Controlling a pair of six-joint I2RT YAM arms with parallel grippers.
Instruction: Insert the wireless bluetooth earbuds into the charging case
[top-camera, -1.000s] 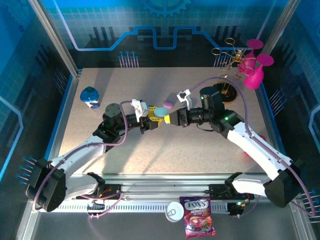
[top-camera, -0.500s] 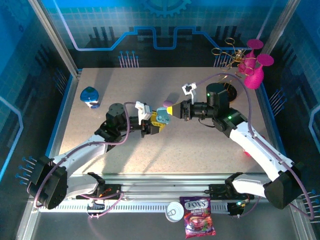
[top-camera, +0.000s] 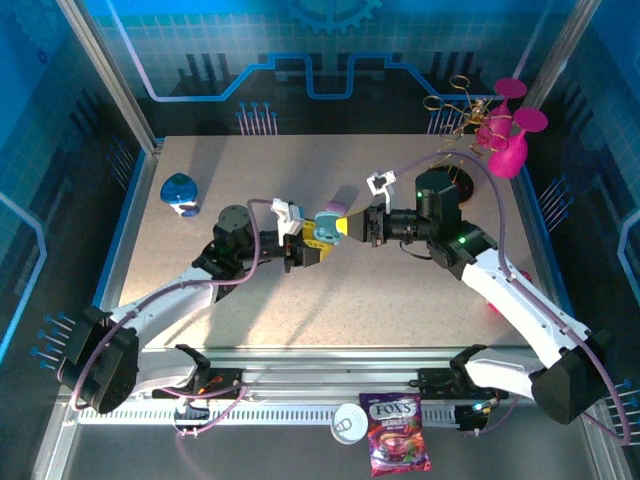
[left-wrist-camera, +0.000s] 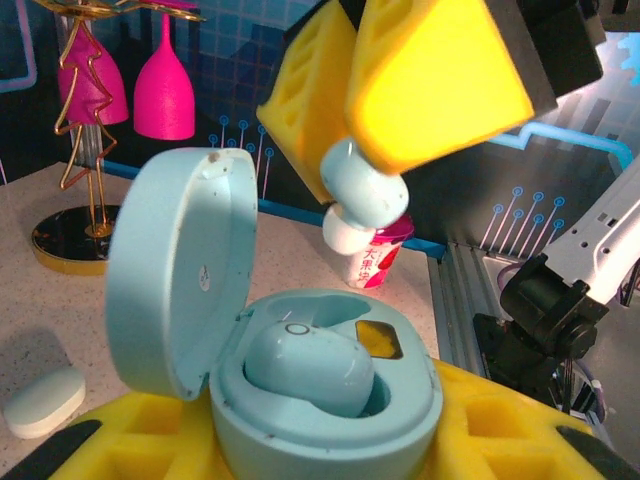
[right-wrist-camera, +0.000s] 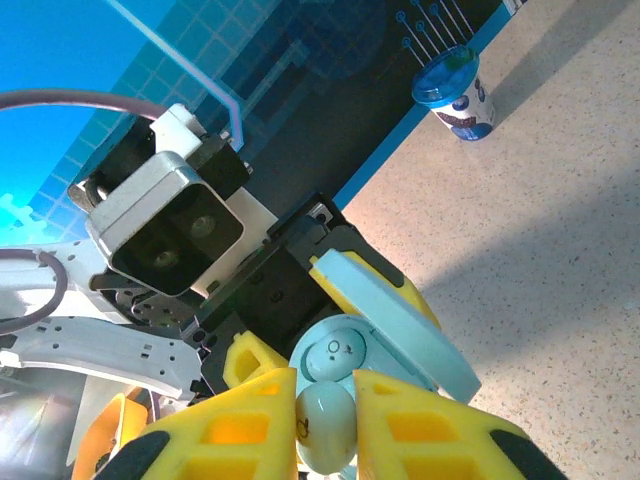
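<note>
Both arms have shifted since a second ago: the right hand (top-camera: 347, 226), after pulling back a little toward its own side, is in close again, tip to tip with the left hand (top-camera: 311, 245) above the middle of the table (top-camera: 400, 300). The charging case (top-camera: 326, 226), which lay flat-topped between them, now shows its lid (left-wrist-camera: 180, 280) swung up.

The left hand is clamped on the charging case, its yellow pads hugging the teal shell from below. The right hand is pinched on a pale blue earbud (left-wrist-camera: 365, 195), the stub poking out between its yellow fingers (left-wrist-camera: 440, 80), clear of the case and not touching it.

One seated earbud (left-wrist-camera: 305, 365) already fills the near socket. Beside it the empty socket (left-wrist-camera: 378, 340) shows a dark gap with a gold contact, and the held earbud hangs just above and behind that gap.

So the task looks about half done for this case. My reading is that the remaining step is a short, careful lowering into the free socket; the held earbud's tilt may need correcting, or it could catch on the rim.
</note>
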